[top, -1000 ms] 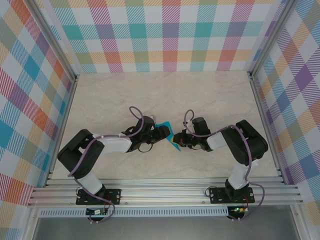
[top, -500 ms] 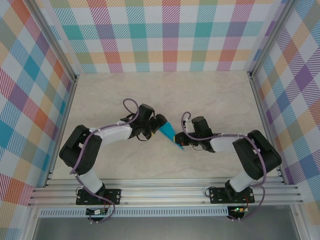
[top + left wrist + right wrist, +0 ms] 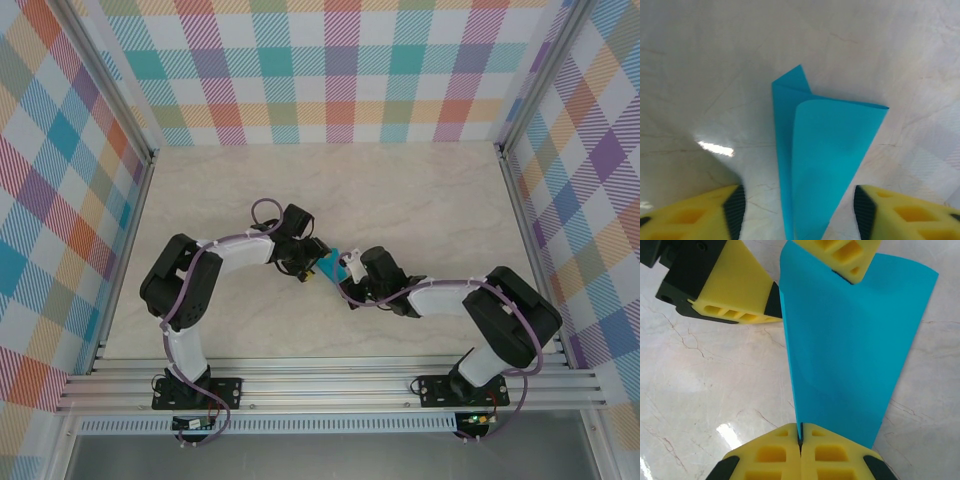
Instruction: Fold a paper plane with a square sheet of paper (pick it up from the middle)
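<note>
Paper sheet (image 3: 329, 266): plain teal-blue, folded double into a tapering wedge, located mid-table (image 3: 420, 200) between both grippers. The right gripper (image 3: 800, 442) is clamped on the narrow end. The left gripper (image 3: 812, 287) stands open, one finger on each side of the wide end. The left wrist view shows a soft, rounded fold and a pointed corner behind the paper (image 3: 825, 150), with clear gaps to both fingers (image 3: 715, 215). In the top view the long axis runs diagonally from upper left to lower right, narrow end toward the right gripper (image 3: 350, 268).
</note>
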Controlling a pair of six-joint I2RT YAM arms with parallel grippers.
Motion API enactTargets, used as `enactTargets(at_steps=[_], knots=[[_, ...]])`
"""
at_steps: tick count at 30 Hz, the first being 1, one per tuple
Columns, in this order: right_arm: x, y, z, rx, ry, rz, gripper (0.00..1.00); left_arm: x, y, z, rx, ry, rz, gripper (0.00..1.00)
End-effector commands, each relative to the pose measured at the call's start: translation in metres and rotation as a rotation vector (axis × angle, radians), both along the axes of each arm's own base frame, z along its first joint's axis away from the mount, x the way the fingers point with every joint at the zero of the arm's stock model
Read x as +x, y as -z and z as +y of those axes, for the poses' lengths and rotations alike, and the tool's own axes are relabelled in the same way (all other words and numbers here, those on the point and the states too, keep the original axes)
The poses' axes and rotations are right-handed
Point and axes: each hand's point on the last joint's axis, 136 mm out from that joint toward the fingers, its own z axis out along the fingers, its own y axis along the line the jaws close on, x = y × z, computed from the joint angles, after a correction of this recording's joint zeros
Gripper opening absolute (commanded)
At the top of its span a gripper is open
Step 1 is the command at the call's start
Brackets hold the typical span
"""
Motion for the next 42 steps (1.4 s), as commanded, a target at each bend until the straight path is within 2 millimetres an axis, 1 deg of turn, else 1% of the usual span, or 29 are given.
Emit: enactTargets(at_steps=[1,6,13,14,16,18,21,28,33,42], knots=[[0.001,-0.009,0.000,-0.019,-0.028,-0.089,0.05,-0.005,0.000,0.010,0.025,-0.007,0.051,0.49],[-0.005,-0.008,0.001,-0.051,-0.065,-0.090,0.08,-0.003,-0.002,0.007,0.011,0.006,0.049,0.33],[-0.010,-0.005,0.004,-0.102,-0.105,-0.101,0.14,-0.003,-0.007,0.005,0.024,0.040,0.054,0.04],[-0.011,-0.005,0.004,-0.111,-0.111,-0.104,0.15,-0.003,-0.007,0.005,0.023,0.041,0.058,0.01],[-0.012,-0.004,0.004,-0.129,-0.121,-0.112,0.20,-0.003,-0.006,0.004,0.018,0.045,0.062,0.00],[-0.013,-0.003,0.003,-0.148,-0.128,-0.116,0.21,-0.003,-0.006,0.004,0.017,0.046,0.063,0.00],[-0.014,-0.001,0.003,-0.178,-0.138,-0.127,0.26,-0.003,-0.006,0.003,0.011,0.048,0.063,0.00],[-0.008,-0.001,0.001,-0.228,-0.112,-0.168,0.27,-0.001,-0.007,-0.001,-0.005,0.056,0.062,0.00],[-0.008,0.000,0.002,-0.263,-0.135,-0.201,0.27,0.000,-0.007,-0.003,-0.017,0.059,0.063,0.00],[-0.006,0.003,0.002,-0.293,-0.126,-0.215,0.26,0.000,-0.008,-0.005,-0.029,0.062,0.056,0.00]])
